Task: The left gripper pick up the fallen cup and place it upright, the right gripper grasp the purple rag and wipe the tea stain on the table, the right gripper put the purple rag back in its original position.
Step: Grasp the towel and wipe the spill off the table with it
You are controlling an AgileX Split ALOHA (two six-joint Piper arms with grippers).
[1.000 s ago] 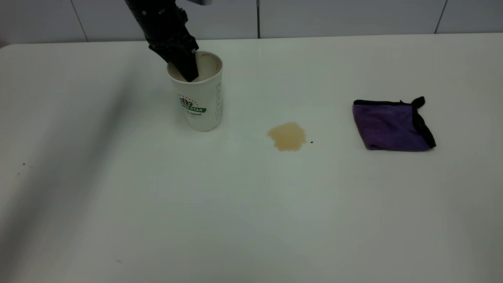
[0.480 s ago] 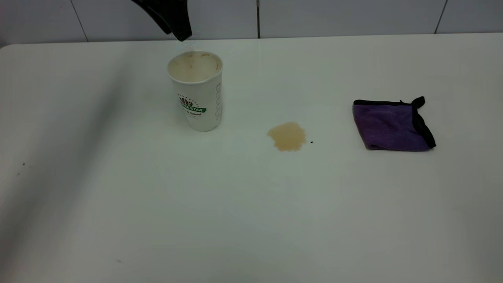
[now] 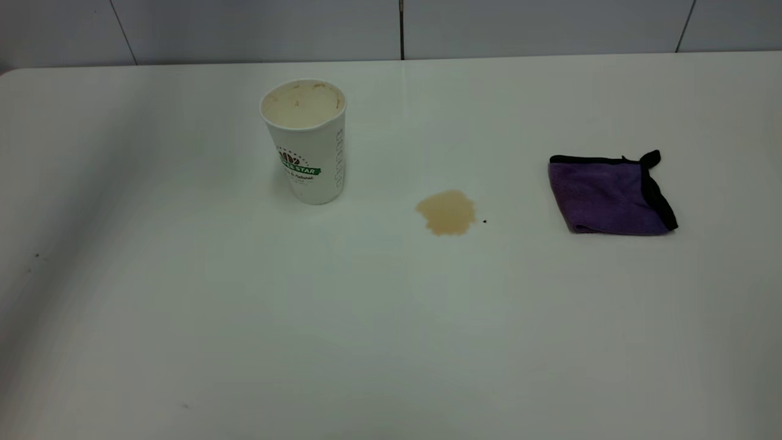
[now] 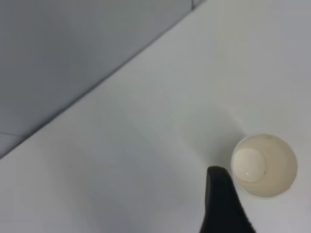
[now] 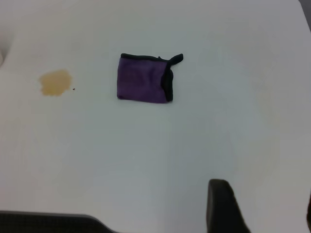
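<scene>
The cup (image 3: 308,143) bears a green banner reading "STAR"; smaller print unreadable.

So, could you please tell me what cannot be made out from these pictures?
- Left tool: only one dark finger shows in the left wrist view, the frame edge cutting off the rest.
- Right tool: likewise cut off in the right wrist view.
- White paper cup: small print under its green banner is too small.

I judge this a bare test room or lab. I see one plain white desk (image 3: 391,318) with rounded corners against a wall of large pale grey panels (image 3: 256,27) with dark seams, without furnishings.
</scene>
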